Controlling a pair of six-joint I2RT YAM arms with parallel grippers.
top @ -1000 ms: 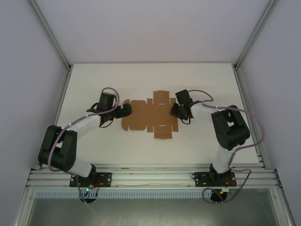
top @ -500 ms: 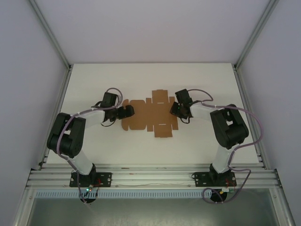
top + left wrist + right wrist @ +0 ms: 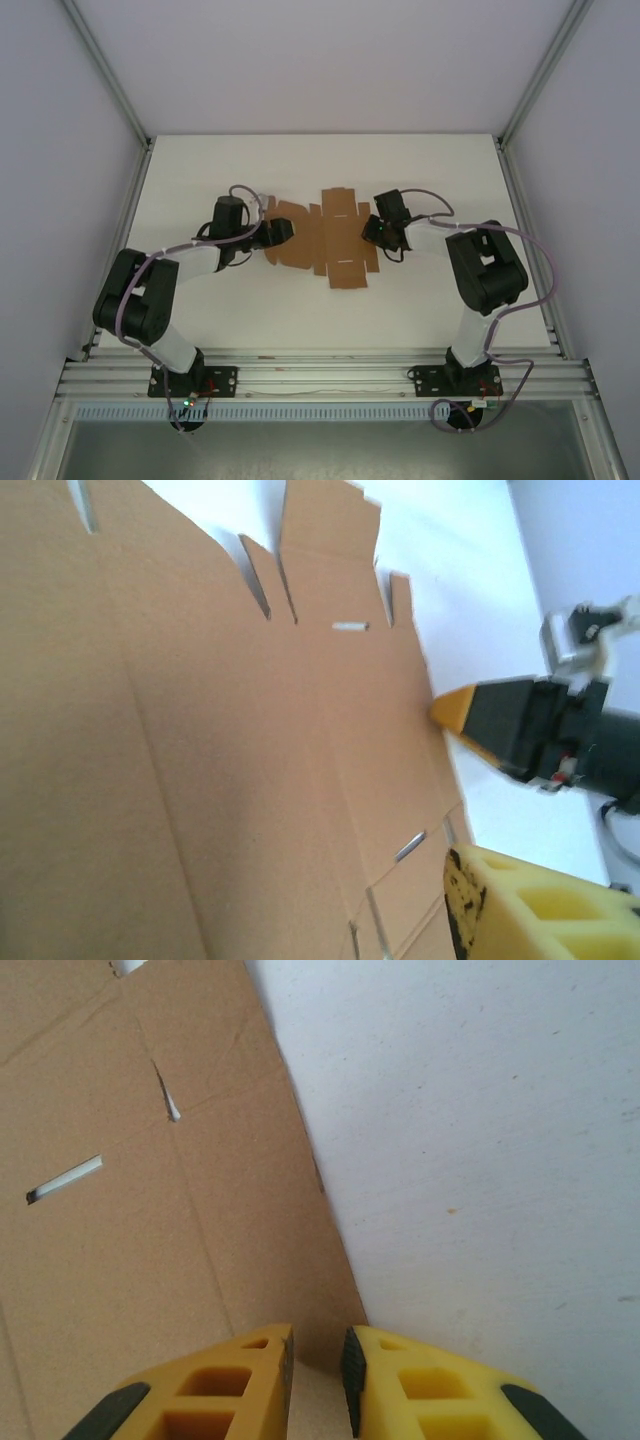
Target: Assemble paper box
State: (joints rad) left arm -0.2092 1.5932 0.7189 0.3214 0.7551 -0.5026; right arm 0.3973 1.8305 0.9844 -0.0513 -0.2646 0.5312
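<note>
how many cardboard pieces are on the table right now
1: the paper box, a flat brown die-cut sheet at mid-table, between the left gripper and the right gripper.

The box (image 3: 325,238) is plain brown, without any print. The table (image 3: 430,170) is white, with a few small dark specks. The fingers (image 3: 235,1385) are yellow and their pads (image 3: 115,1405) black. The arms (image 3: 188,262) are black and white, the cables (image 3: 553,287) pale purple.

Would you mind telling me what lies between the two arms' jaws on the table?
The flat cardboard sheet fills that stretch, reaching from one set of jaws to the other, as the top view shows.
</note>
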